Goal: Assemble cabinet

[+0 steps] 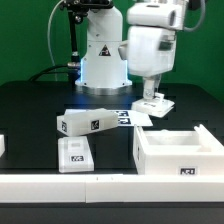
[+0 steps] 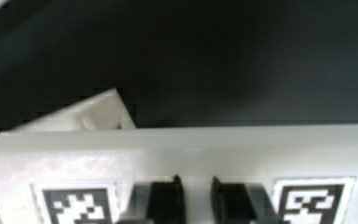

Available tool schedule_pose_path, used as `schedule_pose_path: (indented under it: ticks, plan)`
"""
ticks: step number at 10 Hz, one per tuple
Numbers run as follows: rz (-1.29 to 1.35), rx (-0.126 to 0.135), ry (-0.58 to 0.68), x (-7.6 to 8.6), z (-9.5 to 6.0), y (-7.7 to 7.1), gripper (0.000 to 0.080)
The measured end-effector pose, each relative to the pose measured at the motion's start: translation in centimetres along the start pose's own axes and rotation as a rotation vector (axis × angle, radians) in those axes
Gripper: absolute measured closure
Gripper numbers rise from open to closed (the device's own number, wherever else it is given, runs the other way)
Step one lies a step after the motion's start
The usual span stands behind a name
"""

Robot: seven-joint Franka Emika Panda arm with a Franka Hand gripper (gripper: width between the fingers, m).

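My gripper (image 1: 150, 92) holds a flat white cabinet panel (image 1: 155, 103) above the black table, at the exterior view's right. In the wrist view its two dark fingertips (image 2: 160, 198) are close together against this panel (image 2: 194, 150), with a strip of white between them and a square tag on either side. The gripper (image 2: 194, 200) looks shut on the panel. The open white cabinet box (image 1: 178, 152) stands in front of it. A boxy tagged part (image 1: 88, 122) and a flat tagged part (image 1: 75, 153) lie toward the exterior view's left.
The robot base (image 1: 102, 60) stands at the back centre. The marker board (image 1: 127, 117) lies between the boxy part and the held panel. A long white rail (image 1: 110, 185) edges the table's front. A small white piece (image 1: 2, 146) shows at the far left.
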State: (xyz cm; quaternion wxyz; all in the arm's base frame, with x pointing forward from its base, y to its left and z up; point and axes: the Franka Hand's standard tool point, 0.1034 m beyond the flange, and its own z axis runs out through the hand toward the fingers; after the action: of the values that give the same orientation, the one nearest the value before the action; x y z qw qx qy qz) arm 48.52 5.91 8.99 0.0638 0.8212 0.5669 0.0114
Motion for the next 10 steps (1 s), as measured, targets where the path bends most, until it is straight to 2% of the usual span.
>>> schedule_pose_path:
  ticks: [2, 3, 4, 6, 7, 9, 10]
  plan:
    - [-0.293, -0.018, -0.054, 2.0, 1.0, -0.5, 0.0733]
    - [-0.443, -0.028, -0.07, 2.4, 1.3, -0.9, 0.0733]
    - [-0.507, -0.026, -0.076, 2.0, 1.3, -0.7, 0.0733]
    - [-0.464, -0.024, -0.081, 2.0, 1.3, -0.9, 0.0733]
    - [-0.443, -0.02, -0.101, 2.5, 1.0, -1.7, 0.0733]
    - [-0.383, 0.008, -0.186, 3.5, 0.8, -3.5, 0.0733]
    - [-0.376, 0.007, -0.19, 3.7, 0.7, -3.5, 0.0733]
